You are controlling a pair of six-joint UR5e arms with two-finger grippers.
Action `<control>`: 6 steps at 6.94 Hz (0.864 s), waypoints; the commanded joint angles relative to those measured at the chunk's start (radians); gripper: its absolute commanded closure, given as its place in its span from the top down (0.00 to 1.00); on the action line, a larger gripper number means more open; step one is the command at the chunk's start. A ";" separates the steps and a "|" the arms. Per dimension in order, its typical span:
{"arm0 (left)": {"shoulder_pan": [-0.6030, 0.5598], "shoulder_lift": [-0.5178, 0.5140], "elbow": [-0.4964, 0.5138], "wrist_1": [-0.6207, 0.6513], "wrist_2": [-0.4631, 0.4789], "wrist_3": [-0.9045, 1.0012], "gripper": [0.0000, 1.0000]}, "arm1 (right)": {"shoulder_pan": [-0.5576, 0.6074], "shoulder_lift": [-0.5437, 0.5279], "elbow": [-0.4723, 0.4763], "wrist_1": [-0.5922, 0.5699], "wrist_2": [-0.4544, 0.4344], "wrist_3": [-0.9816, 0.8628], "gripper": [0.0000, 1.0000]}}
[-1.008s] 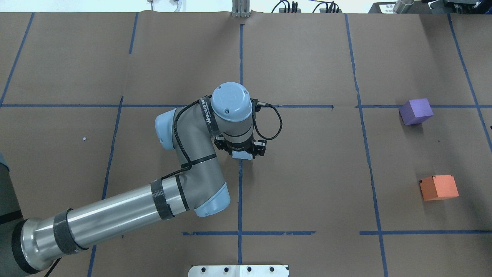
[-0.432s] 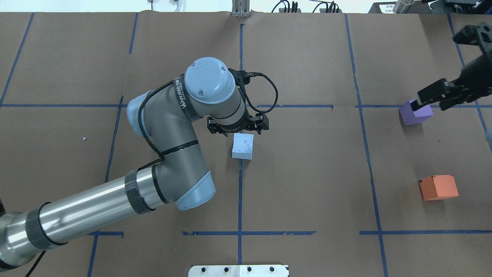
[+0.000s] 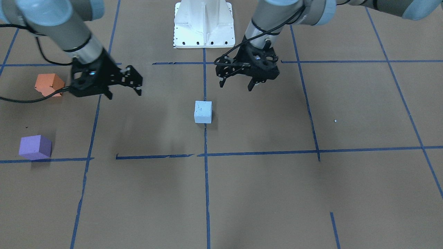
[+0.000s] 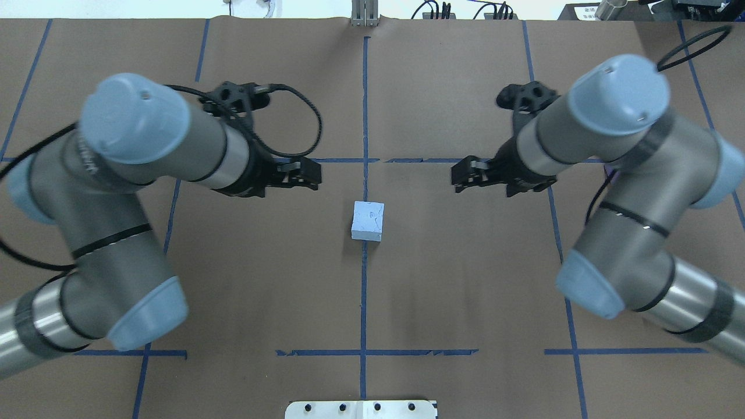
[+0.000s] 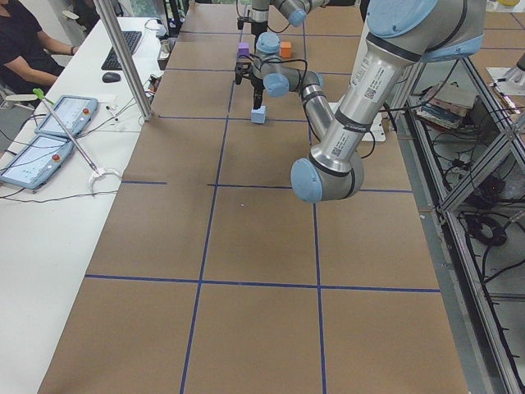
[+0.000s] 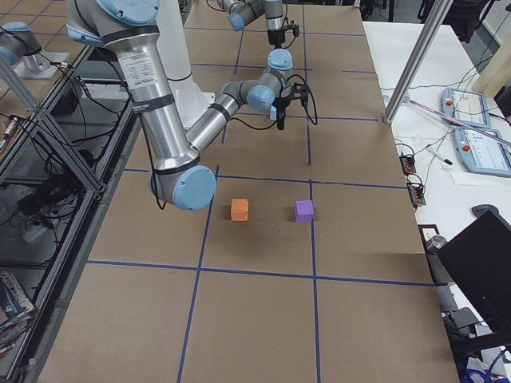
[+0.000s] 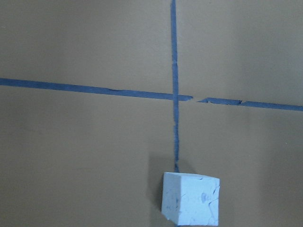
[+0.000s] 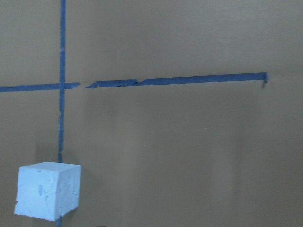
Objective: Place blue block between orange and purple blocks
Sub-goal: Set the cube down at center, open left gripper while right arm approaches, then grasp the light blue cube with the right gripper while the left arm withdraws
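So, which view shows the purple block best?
Exterior front-facing: the purple block sits large and unobstructed. Exterior right shows it smaller, exterior left tiny; overhead, the right arm largely hides it; wrist views miss it.

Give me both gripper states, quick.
Left gripper: open, holding nothing.
Right gripper: open, holding nothing.

You've got the centre block [image 3: 203, 111] sitting on the counter [image 3: 277, 200], right on the middle tape line [image 3: 207, 186]; left claw [image 3: 235, 86] and right claw [image 3: 124, 94] hang either side of it, off the counter, touching nothing; far out on the robot's right sit two more, well apart from it: the near block [image 3: 49, 84] closer to the base [image 3: 204, 24], the far block [image 3: 35, 147] beyond it, bare counter between them.
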State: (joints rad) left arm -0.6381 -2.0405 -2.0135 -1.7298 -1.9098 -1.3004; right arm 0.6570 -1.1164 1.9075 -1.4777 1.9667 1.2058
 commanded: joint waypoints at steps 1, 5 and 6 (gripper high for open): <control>-0.069 0.240 -0.196 0.001 -0.003 0.006 1.00 | -0.150 0.195 -0.196 0.000 -0.205 0.127 1.00; -0.065 0.244 -0.191 0.001 -0.003 -0.002 1.00 | -0.184 0.305 -0.324 0.002 -0.261 0.138 0.99; -0.065 0.244 -0.189 0.001 -0.002 -0.002 1.00 | -0.189 0.308 -0.362 0.082 -0.262 0.143 0.99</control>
State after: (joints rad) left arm -0.7029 -1.7973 -2.2040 -1.7286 -1.9125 -1.3020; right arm 0.4757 -0.8273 1.5942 -1.4557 1.7070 1.3446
